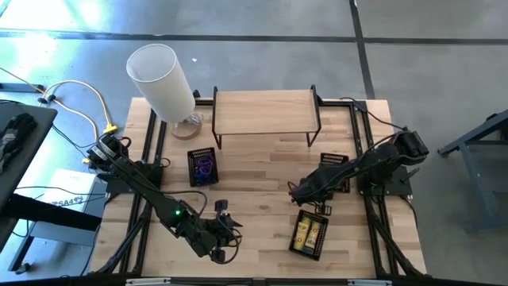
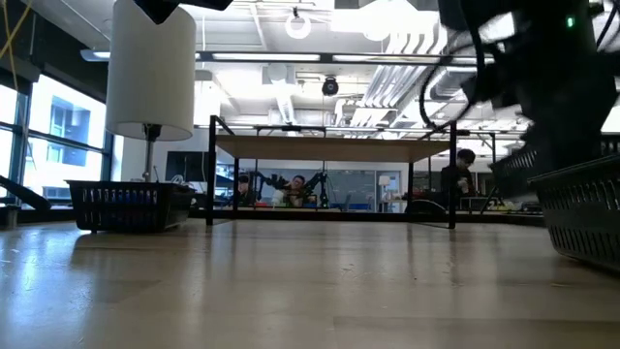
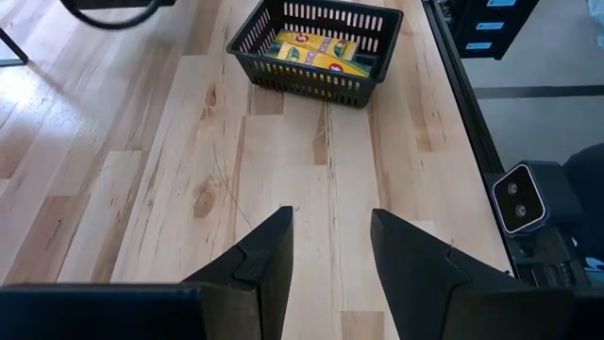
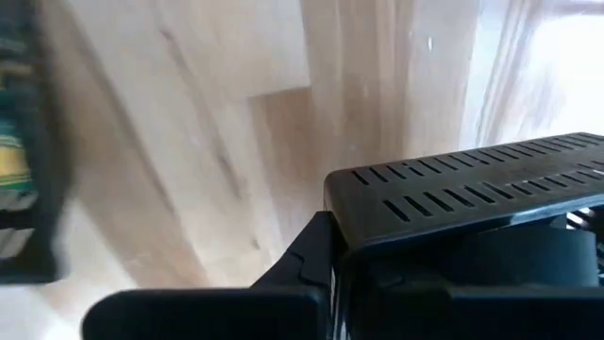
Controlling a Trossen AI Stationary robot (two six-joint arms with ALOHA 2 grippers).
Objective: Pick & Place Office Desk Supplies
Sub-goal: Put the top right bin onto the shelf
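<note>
High view shows the pale wooden table (image 1: 254,171), the tall white cylinder (image 1: 161,79) far left, and a black mesh tray (image 1: 309,235) of yellow rectangular pieces (image 1: 308,233) near right. Just above it, the right gripper (image 1: 299,194) is clenched on the rim of another black mesh tray; the left gripper (image 3: 327,247), near left, stands parted, empty.

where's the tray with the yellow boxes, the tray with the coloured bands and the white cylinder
tray with yellow boxes (image 3: 300,87): left wrist view, on its near mesh wall
tray with coloured bands (image 1: 191,168): high view, on its left rim
white cylinder (image 1: 161,83): high view, on the middle of its side
</note>
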